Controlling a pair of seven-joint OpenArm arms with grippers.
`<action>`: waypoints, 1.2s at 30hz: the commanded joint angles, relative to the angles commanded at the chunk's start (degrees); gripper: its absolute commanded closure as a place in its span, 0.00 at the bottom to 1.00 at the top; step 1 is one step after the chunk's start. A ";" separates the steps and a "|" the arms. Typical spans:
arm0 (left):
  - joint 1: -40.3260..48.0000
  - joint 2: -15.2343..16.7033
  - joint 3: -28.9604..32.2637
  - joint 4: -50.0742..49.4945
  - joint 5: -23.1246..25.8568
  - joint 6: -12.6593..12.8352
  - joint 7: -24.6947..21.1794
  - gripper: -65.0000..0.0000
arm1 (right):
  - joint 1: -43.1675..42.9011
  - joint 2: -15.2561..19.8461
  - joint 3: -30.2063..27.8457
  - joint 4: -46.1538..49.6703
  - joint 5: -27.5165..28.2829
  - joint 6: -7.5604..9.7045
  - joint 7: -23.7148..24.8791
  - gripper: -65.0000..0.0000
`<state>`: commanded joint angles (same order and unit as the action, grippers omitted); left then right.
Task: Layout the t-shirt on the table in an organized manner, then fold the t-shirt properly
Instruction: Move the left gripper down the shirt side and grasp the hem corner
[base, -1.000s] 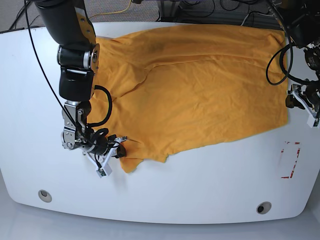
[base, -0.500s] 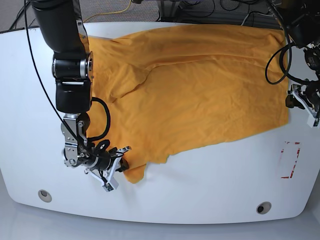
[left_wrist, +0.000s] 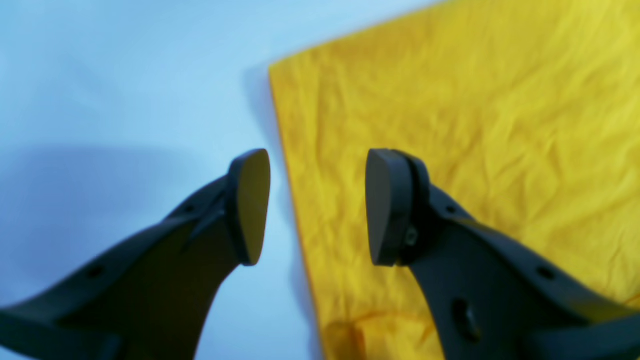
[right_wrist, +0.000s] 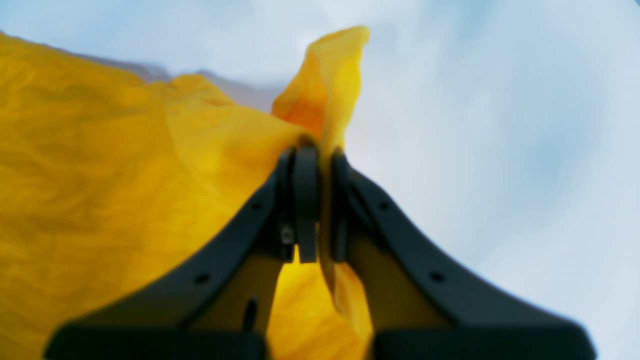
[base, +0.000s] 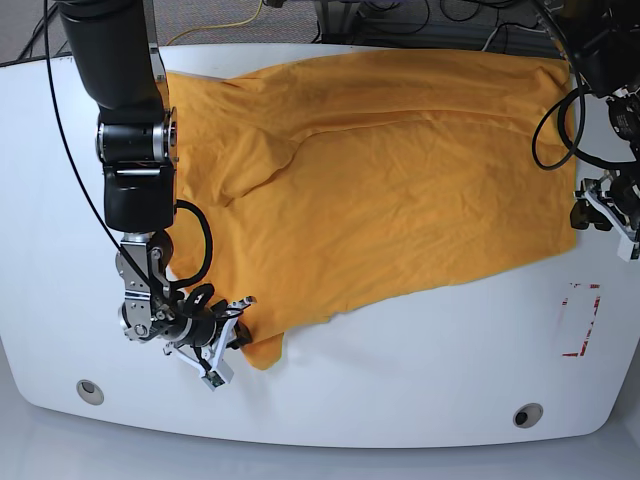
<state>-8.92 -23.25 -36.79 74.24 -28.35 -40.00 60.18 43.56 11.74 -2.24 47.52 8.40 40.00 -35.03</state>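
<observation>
Compared with the earlier base frames, the right gripper (base: 228, 335) has travelled toward the near edge of the bench (base: 400, 400), drawing the clamped corner of the t-shirt (base: 400, 170) with it, so the near-left flap of cloth now reaches closer to that edge; the left gripper (base: 600, 205) has remained in place at the opposite side. In the right wrist view the right gripper (right_wrist: 314, 165) has its fingers (right_wrist: 305, 200) pressed together on a fold of the t-shirt (right_wrist: 100, 175), with a peak of fabric standing up above the tips. In the left wrist view the left gripper (left_wrist: 315, 200) has its fingers (left_wrist: 250, 205) spread apart and holds nothing; the straight side edge of the t-shirt (left_wrist: 450, 150) runs between them, over the bench (left_wrist: 125, 75). The garment lies spread across the far and middle area of the bench, mostly open but not flat: a diagonal ridge crosses the left-centre region, the surface is wrinkled, and the near edge runs obliquely instead of square. No lettering is visible on the exposed face. A red outline mark (base: 582, 320) sits on bare bench beyond the cloth's near-right corner. Assessment: the layout stage is in progress and incomplete. Remaining work appears to be tensioning the held corner, removing the ridge, squaring the outline, and then all folding steps, none of which has begun.
</observation>
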 joint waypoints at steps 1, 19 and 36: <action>-0.70 0.00 0.00 -1.05 0.00 0.00 -0.53 0.55 | -0.09 0.00 0.00 0.00 0.00 0.00 0.00 0.94; -7.12 -0.18 0.53 -17.76 0.09 10.42 -14.24 0.55 | -1.49 -0.09 0.09 -0.18 0.35 0.00 0.00 0.94; -9.23 -2.29 8.97 -22.15 0.00 14.37 -15.30 0.55 | -2.64 -0.18 0.18 0.00 0.44 0.00 0.09 0.94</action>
<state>-18.15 -25.54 -27.82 52.09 -28.35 -25.63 44.88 40.92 11.56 -2.07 47.52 8.84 40.00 -34.95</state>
